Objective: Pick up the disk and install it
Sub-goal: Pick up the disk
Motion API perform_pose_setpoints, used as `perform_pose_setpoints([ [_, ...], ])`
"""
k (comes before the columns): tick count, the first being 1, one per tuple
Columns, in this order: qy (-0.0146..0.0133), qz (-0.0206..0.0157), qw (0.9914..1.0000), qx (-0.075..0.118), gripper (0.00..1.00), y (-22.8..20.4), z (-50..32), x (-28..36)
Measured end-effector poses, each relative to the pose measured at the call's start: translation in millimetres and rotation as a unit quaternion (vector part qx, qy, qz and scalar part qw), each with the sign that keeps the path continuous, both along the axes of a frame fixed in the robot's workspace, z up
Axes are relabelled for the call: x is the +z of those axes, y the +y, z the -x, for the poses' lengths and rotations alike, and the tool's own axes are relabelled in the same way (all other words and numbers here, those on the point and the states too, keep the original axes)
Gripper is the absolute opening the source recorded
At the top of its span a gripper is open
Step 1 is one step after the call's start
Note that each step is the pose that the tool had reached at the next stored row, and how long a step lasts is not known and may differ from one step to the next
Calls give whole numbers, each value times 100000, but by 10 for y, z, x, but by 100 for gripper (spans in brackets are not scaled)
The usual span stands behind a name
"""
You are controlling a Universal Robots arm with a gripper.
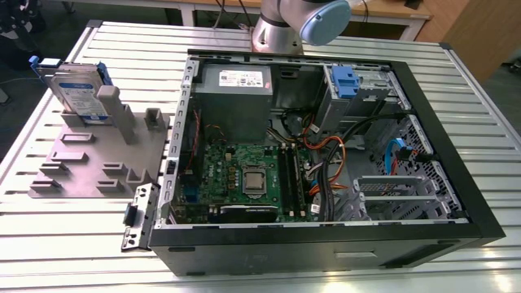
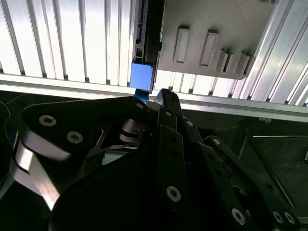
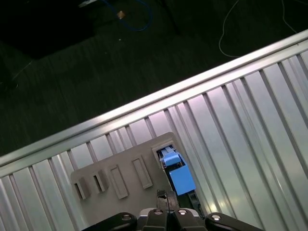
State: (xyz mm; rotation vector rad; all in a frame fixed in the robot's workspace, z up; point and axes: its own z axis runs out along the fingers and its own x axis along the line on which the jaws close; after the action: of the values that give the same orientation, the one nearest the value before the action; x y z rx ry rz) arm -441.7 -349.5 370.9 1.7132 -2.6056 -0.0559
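Note:
The disk [image 1: 77, 91], a silver drive with a blue-and-white label in a blue bracket, stands upright in a slot of the grey holder [image 1: 89, 159] at the exterior view's left. Both wrist views look down on it edge-on, so its blue bracket [image 3: 178, 175] [image 2: 142, 77] is the part that shows. My gripper [image 3: 165, 196] [image 2: 162, 94] hangs above the holder [image 3: 120, 180], beside the disk's edge. Its fingers are closed together with nothing between them, and they do not touch the disk.
An open black computer case [image 1: 480, 207] lies on the slatted metal table [image 1: 488, 110], with a motherboard, cables, a grey power supply [image 1: 234, 85], a blue latch [image 1: 346, 79] and a metal drive cage [image 1: 399, 195] inside. The arm's base [image 1: 281, 27] stands behind the case. Dark floor lies beyond the table's edge [image 3: 144, 106].

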Motion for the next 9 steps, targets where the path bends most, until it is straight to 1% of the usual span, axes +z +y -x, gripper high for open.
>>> perform_pose_setpoints([
  [9,2,2,99995,990,11,0,0,0],
])
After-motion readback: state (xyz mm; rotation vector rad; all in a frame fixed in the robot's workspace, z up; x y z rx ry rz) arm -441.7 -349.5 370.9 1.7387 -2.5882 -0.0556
